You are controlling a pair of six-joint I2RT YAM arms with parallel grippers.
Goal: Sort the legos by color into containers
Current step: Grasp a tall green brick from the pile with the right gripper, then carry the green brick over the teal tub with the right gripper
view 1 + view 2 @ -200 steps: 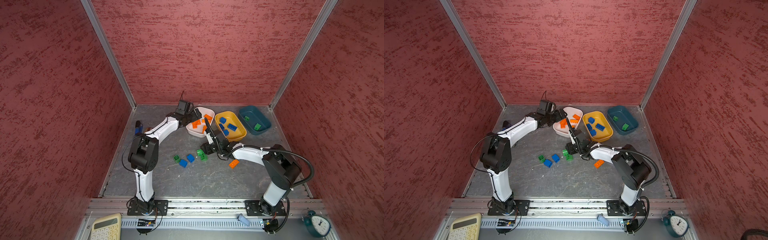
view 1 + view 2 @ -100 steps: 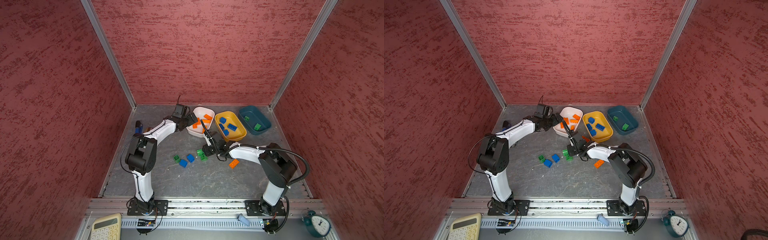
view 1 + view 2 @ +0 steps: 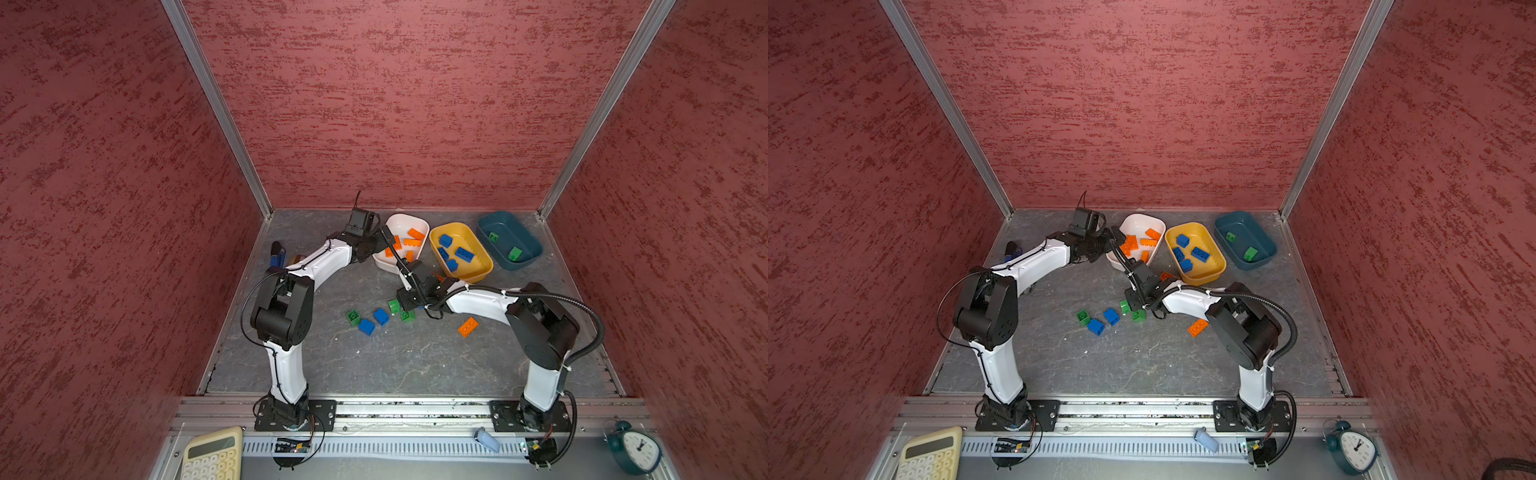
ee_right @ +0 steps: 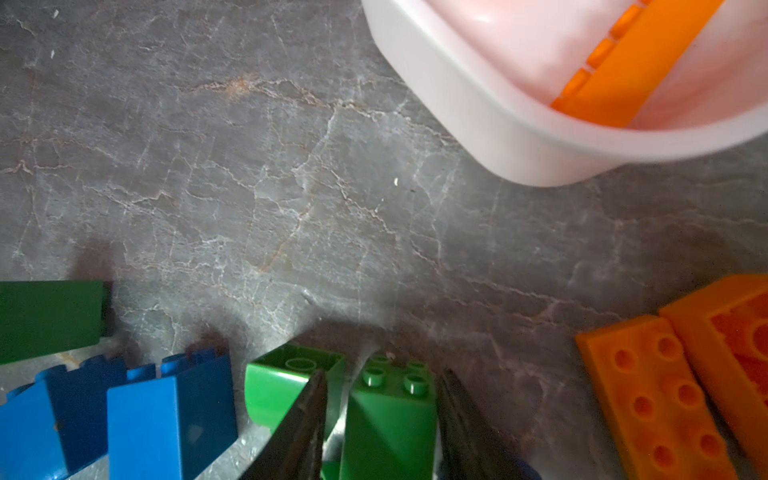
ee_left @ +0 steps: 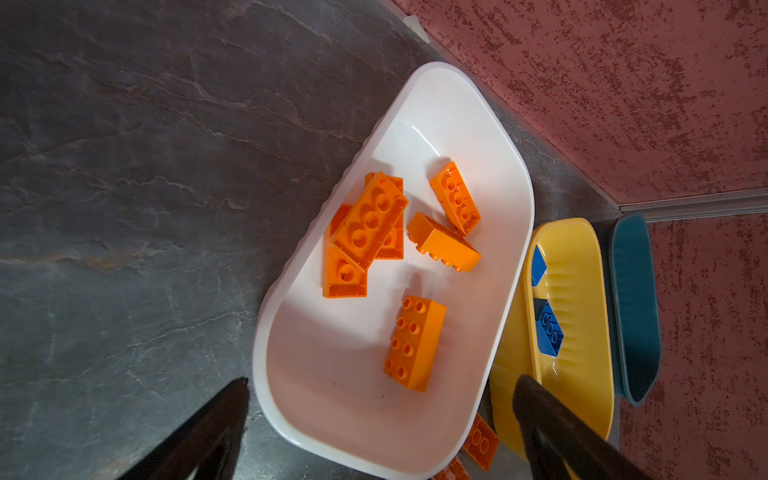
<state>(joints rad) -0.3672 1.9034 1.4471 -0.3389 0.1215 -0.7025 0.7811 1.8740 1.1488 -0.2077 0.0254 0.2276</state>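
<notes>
The right fingers stand narrow and low over the table, with a green brick between them. One finger lies against the brick's side and a thin gap shows at the other, so I cannot tell whether it is truly gripped. The brick rests on the table studs up, four studs showing, and its visible flank runs along the line of the fingers.

Just outside one finger lies a second green brick, tipped so that its hollow underside shows. Beyond it two blue bricks sit side by side, then a further green brick. On the opposite side, well apart from the fingers, two orange bricks lie with long axes parallel, the nearer one studs up.

The left fingers are spread wide and hold nothing. In the left wrist view the end of the white tub shows between them. Of the orange bricks in the tub, the one nearest the fingers lies on its side with its long axis along the tub's length. Three others overlap in a heap by the wall.

Just beside the white tub, the yellow tub holds blue bricks. The teal tub beyond holds two green ones. A lone orange brick lies diagonally on the table near the right arm.
</notes>
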